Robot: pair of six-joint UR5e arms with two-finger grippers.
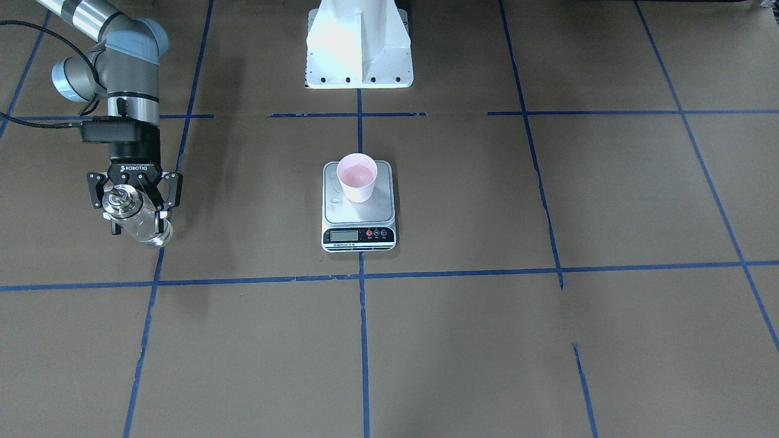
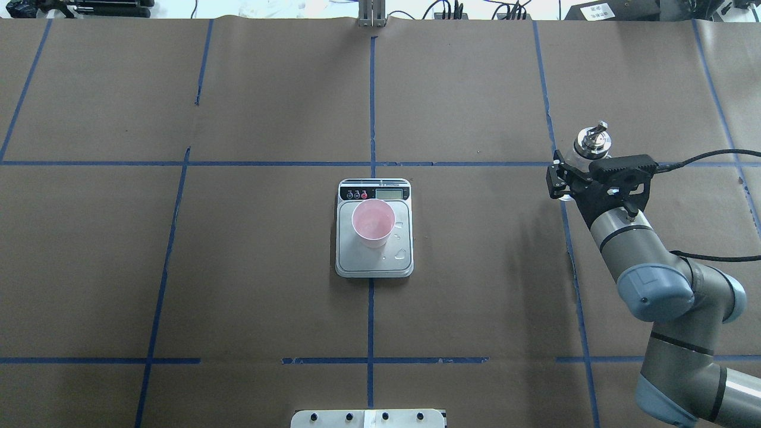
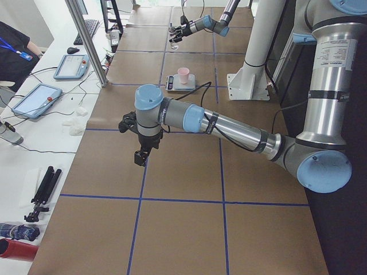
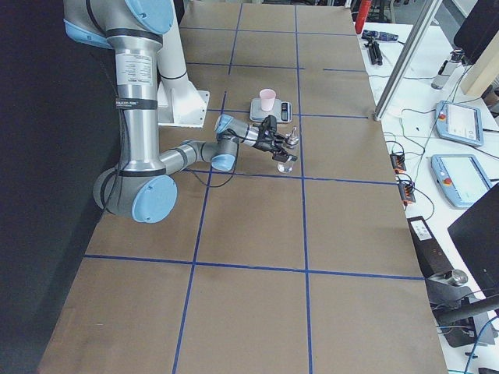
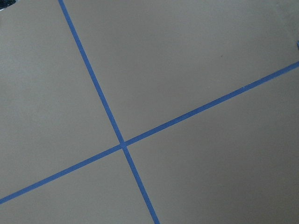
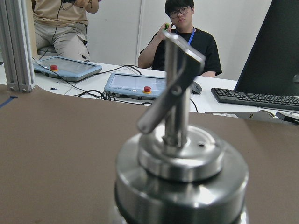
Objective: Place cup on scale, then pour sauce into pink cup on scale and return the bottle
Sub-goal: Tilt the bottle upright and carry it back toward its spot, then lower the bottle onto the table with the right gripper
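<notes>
The pink cup (image 1: 357,177) stands upright on the silver scale (image 1: 359,214), toward the platform's back, with clear liquid in it. It also shows in the overhead view (image 2: 373,223) on the scale (image 2: 374,264). My right gripper (image 1: 132,207) is shut on the clear glass bottle (image 1: 141,225), upright and far to the scale's side. Its metal spout (image 2: 593,139) rises above the gripper (image 2: 574,178) and fills the right wrist view (image 6: 182,172). The bottle is clear of the table. My left gripper (image 3: 139,157) shows only in the exterior left view, high over bare table; it is open.
Water drops (image 2: 399,254) lie on the scale's platform beside the cup. The white robot pedestal (image 1: 359,45) stands behind the scale. Blue tape lines (image 5: 124,144) cross the brown table. Operators and tablets (image 6: 135,84) sit beyond the far edge.
</notes>
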